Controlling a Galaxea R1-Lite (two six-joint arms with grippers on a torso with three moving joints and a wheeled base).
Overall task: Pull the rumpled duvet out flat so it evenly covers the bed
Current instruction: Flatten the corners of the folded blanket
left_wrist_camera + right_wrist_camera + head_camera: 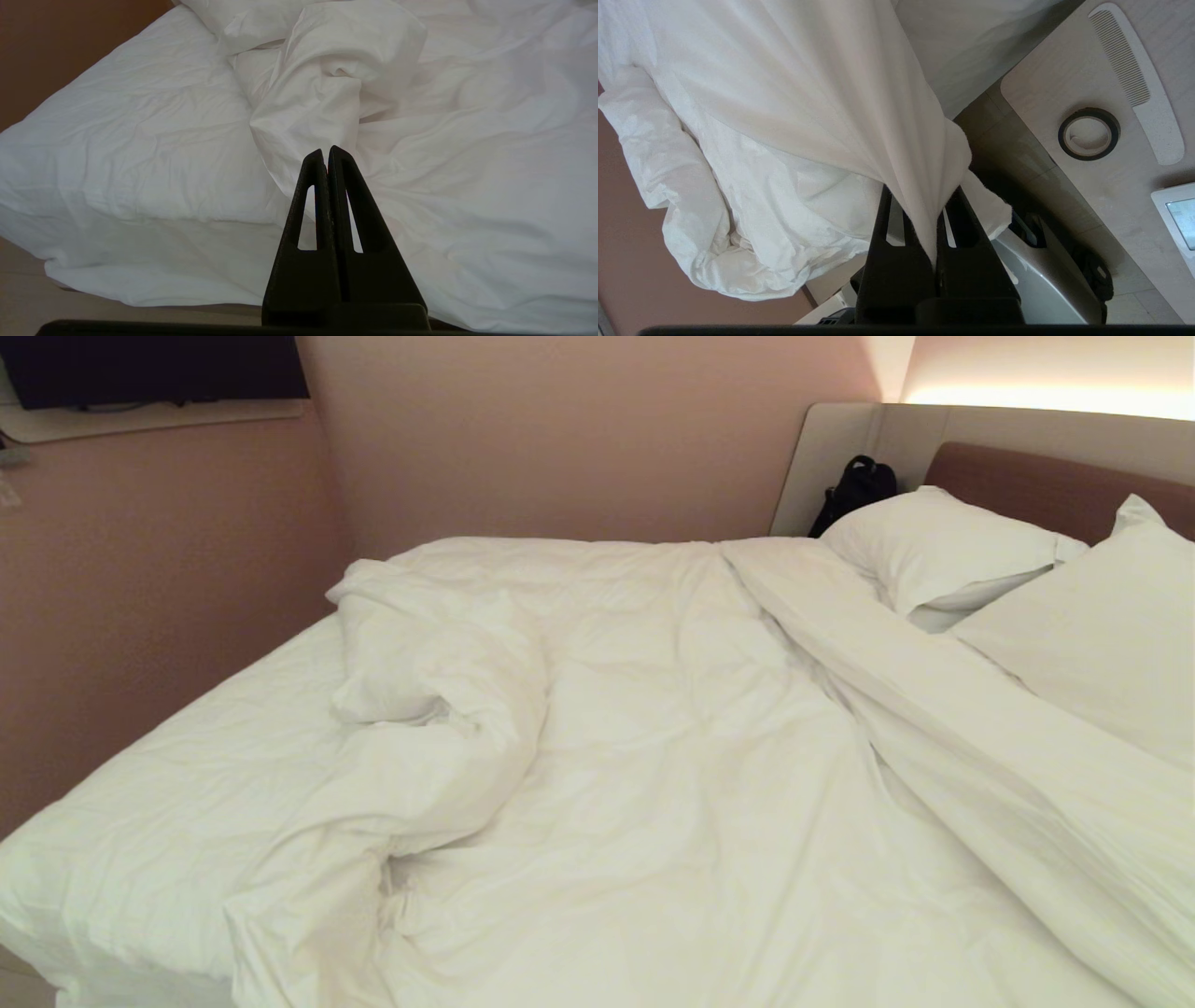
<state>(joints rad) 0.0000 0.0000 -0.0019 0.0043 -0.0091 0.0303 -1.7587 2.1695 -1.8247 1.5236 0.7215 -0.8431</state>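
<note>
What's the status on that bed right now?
Right gripper shut on puffy white duvet. Left gripper shut, empty. Duvet bunched, sheet exposed. Nothing blocking.

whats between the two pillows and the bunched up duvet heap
In the head view, a long folded ridge of duvet runs beside the pillows, then flatter wrinkled duvet reaches the heap.

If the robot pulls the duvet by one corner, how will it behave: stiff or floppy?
Probably floppy: the duvet drapes in folds from the shut right gripper. Its bunched hump may drag rather than flatten. It looks puffy, so likely light.
</note>
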